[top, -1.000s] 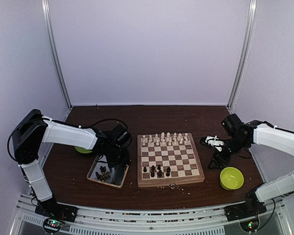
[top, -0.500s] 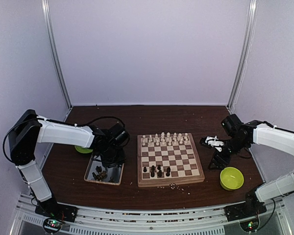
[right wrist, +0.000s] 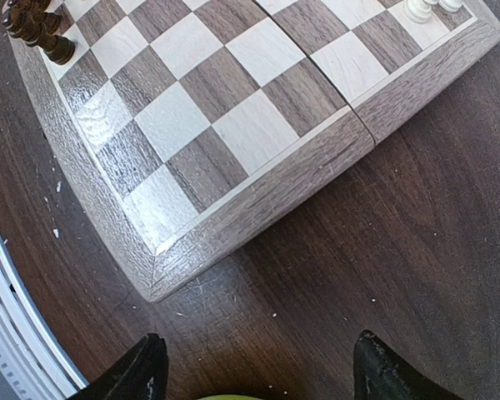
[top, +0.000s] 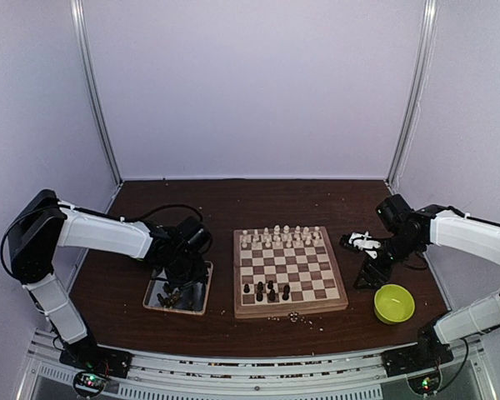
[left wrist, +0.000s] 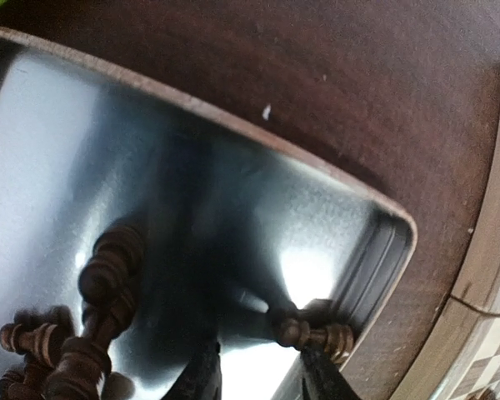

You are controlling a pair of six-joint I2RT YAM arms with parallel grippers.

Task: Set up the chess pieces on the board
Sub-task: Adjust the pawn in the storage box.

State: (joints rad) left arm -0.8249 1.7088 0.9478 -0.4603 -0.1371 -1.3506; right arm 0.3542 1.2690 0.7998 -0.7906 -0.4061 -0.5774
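At nine o'clock of the square wooden chessboard with its tan raised border (top: 235, 283), the left hand (left wrist: 262, 375) hangs low inside the silver rectangular metal tray (left wrist: 383, 250), its fingers partly apart and closed on nothing. One small dark brown wooden chessman (left wrist: 312, 335) lies on its side hard against the tray's corner wall, at about two o'clock of the gap between the fingertips in the wrist view. More dark chessmen (left wrist: 92, 333) are heaped at eight o'clock. The lone piece is probably the easier pick. To take it cleanly, the hand would likely shift toward the corner until the piece sits between the fingers, then close across its narrow stem, since the wall leaves little room on that side. A few dark pieces (top: 267, 292) stand on the board's near rows. The right hand (right wrist: 258, 375) hovers wide open and empty over the dark wooden table (top: 258, 196), off the board's corner.
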